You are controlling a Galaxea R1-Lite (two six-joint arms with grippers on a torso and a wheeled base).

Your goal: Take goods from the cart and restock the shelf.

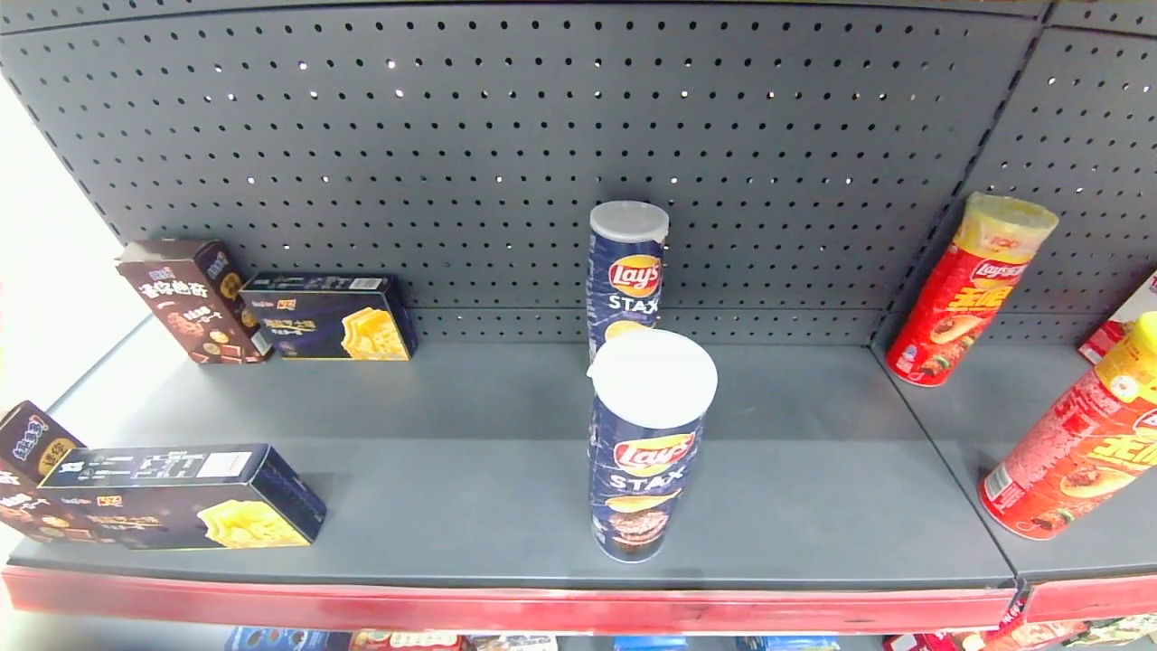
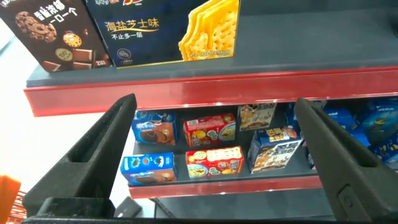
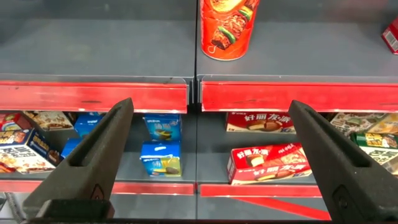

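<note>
Facing shelf (image 1: 813,470), we hold left claw (image 2: 214,102) and right claw (image 3: 210,104) spread wide, empty; shelf edge ahead of both; red can (image 3: 227,28) upright beyond right claw.

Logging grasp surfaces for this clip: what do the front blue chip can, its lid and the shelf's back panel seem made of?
Front blue chip can: likely glossy printed paperboard tube, judging by its sheen. Its lid: matte whitish plastic, apparently. Back panel: matte dark-grey sheet metal, probably; regular punched holes let light through.
</note>
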